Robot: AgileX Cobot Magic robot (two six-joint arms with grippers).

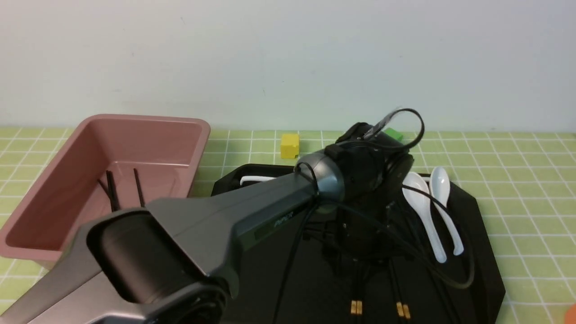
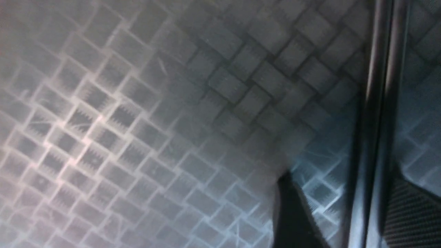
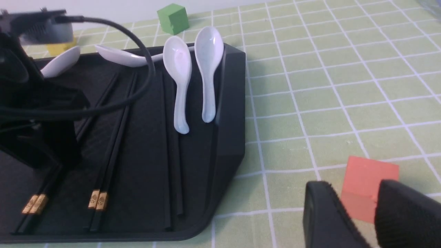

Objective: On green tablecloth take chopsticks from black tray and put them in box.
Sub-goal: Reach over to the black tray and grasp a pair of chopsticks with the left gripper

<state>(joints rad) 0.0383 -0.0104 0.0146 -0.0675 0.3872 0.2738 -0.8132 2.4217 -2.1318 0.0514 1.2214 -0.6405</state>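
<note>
Some long thin black chopsticks (image 1: 112, 191) already lean inside the deep pink plastic box (image 1: 148, 144) on the left of the green checked tablecloth (image 1: 517, 180). More lie on the big shiny black tray (image 1: 488, 265) in the middle. The left gripper (image 2: 351, 220) is low over that tray, its fingers (image 2: 293, 213) apart with one pair of chopsticks (image 2: 379, 103) between them. I think it should squeeze both sticks at once, then lift straight up so neither slips. Two white spoons (image 1: 415, 191) lie just beside. Far right, the right gripper (image 3: 361, 220) hangs a little open, holding nothing, near an orange-red block (image 3: 372, 175).
</note>
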